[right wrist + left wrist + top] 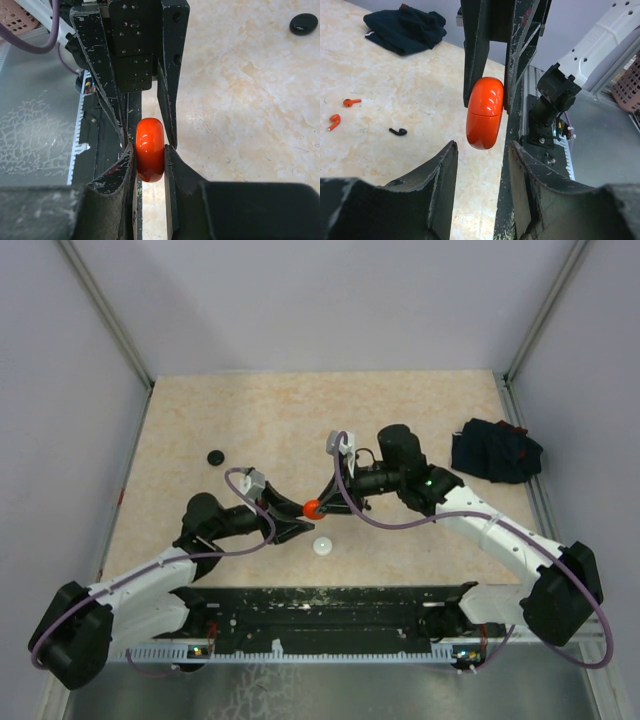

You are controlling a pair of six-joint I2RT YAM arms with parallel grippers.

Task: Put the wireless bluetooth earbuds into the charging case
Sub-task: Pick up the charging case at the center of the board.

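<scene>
A glossy red-orange charging case (150, 149) hangs closed above the table, and my right gripper (149, 147) is shut on its flat sides. In the top view the case (313, 508) sits between both arms' tips. My left gripper (482, 150) is open just below the case (485, 112), with its fingers apart and not touching it. On the table in the left wrist view lie two red-orange earbuds (351, 102) (334, 121) and one black earbud (398, 131). No earbud is in either gripper.
A dark navy cloth bundle (495, 450) lies at the far right of the table. A round black disc (215, 456) rests at the left, and a round white disc (322, 546) lies near the front rail (330, 605) under the arms.
</scene>
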